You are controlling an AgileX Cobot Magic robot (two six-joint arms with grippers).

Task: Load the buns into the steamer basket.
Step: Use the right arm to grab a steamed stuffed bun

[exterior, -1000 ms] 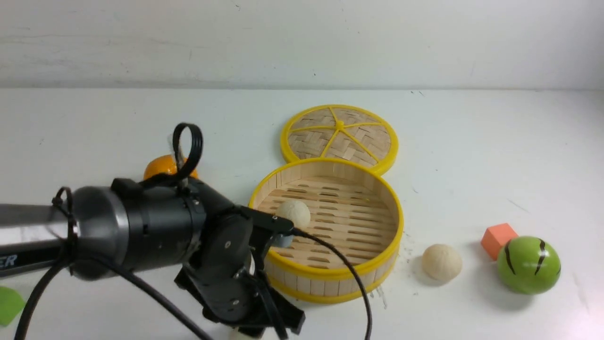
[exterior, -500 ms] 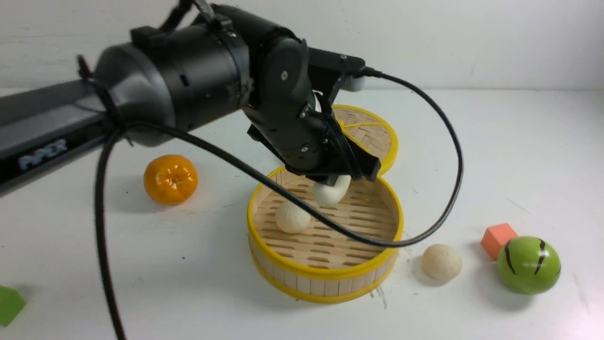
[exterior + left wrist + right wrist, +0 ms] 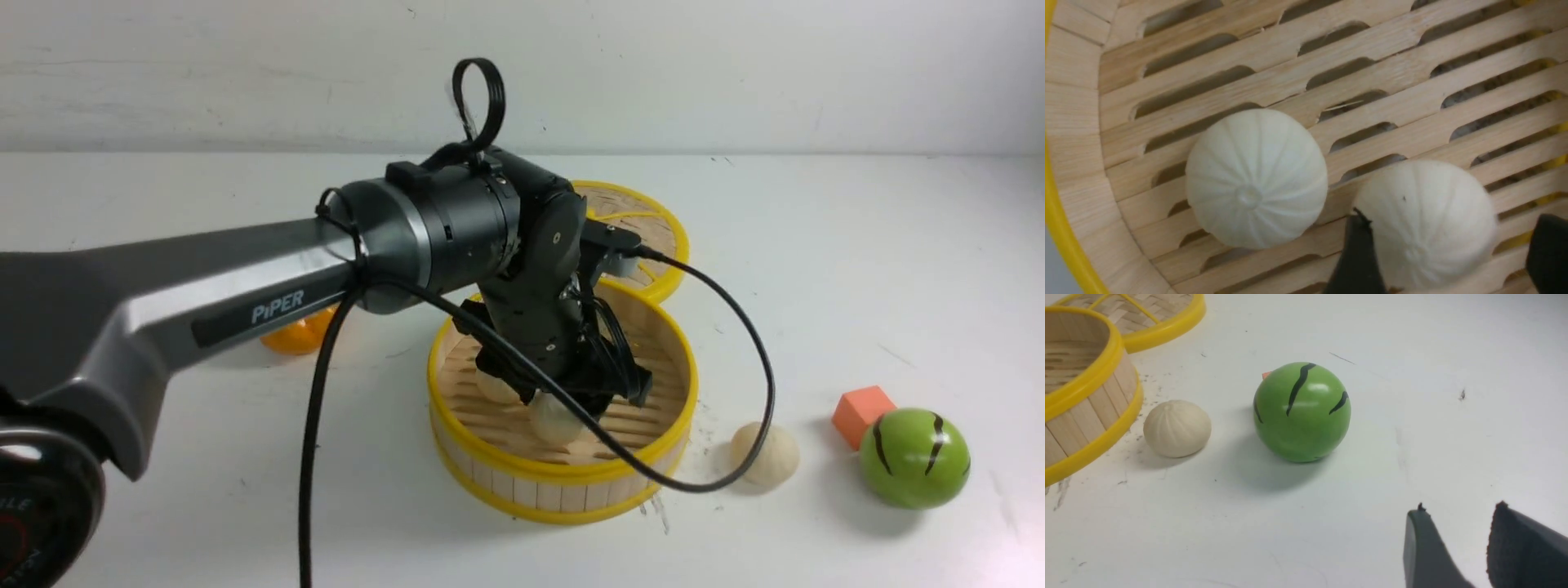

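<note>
Placing a bun on the slatted floor of the steamer basket (image 3: 563,474), with one more waiting outside.

Peeking from behind the left arm is a tangerine (image 3: 294,339). The left gripper (image 3: 571,390) reaches down into the basket, jaws parted either side of the near bun (image 3: 1425,220). One tip touches it and slats show beside the other, so it looks let go, just beside the resting bun (image 3: 1255,177). Right of the basket the third bun (image 3: 763,456) lies on the worktop (image 3: 816,286), near an orange cube (image 3: 861,412) and a striped green ball (image 3: 914,457). The right gripper (image 3: 1458,522) hangs by that ball, jaws slightly apart and empty. The third bun looks light, smooth and prone to roll, so pinching across its widest middle from above seems safest.
</note>
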